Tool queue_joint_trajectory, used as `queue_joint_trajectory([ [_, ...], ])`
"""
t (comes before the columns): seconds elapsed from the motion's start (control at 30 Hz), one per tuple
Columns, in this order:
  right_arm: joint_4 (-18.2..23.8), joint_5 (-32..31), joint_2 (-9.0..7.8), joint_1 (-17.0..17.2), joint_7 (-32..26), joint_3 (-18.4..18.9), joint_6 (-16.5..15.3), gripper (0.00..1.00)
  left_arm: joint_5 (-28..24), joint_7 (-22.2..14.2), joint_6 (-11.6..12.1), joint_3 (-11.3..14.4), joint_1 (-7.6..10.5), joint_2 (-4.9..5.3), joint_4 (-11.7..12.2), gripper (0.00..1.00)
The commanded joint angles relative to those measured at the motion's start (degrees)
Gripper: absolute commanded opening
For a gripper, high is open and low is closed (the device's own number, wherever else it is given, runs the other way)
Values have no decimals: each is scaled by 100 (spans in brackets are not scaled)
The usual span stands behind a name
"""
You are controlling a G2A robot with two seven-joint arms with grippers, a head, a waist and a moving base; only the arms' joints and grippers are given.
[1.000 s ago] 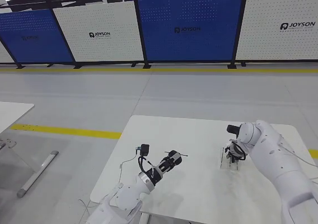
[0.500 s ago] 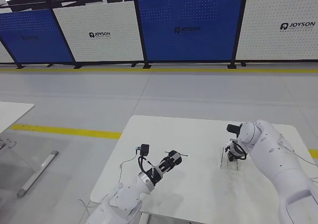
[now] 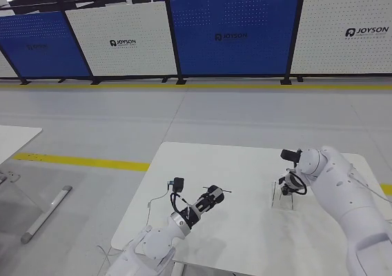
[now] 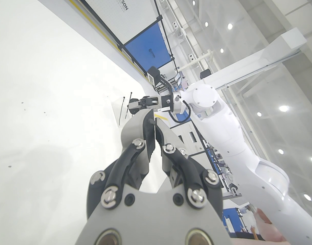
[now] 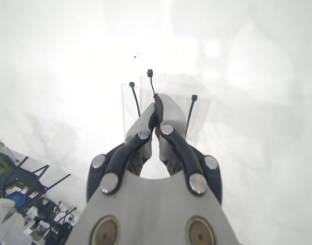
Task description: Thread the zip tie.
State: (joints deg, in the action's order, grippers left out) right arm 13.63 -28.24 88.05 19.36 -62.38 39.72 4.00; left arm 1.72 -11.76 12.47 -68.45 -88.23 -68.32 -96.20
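The white table (image 3: 251,228) has a smooth, matte top with some small dark specks on it. Near its right side stands a clear plastic holder (image 5: 204,108), a box with thin, flat walls that one can see through. Three black zip ties stand in it, each a thin strap with a small square head at the upper end.

The right gripper (image 5: 156,100) is directly at this holder. Its grey metal fingers, with ribbed black pads, are pressed together on the strap of the middle zip tie (image 5: 152,84), a little under its head. The two other zip ties (image 5: 135,98) lean at each side of the fingers, apart from them, with the lower ends inside the holder.

The left gripper (image 4: 153,121) is over the left part of the table, well apart from the holder. Its fingers are closed as well, and they pinch a thin black strip (image 3: 223,190), which sticks out sideways from the tips.
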Motion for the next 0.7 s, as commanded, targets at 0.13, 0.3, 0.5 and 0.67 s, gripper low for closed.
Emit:
queue_joint_trajectory([
  [0.13,72,88,-100,27,17,129,-201,0,0,0,0,0,0,0,0,0],
  [0.3,249,79,-206,83,-5,218,-266,0,0,0,0,0,0,0,0,0],
  [0.5,603,26,-359,217,41,345,-95,0,0,0,0,0,0,0,0,0],
  [0.67,899,250,-565,388,34,642,-288,0,0,0,0,0,0,0,0,0],
])
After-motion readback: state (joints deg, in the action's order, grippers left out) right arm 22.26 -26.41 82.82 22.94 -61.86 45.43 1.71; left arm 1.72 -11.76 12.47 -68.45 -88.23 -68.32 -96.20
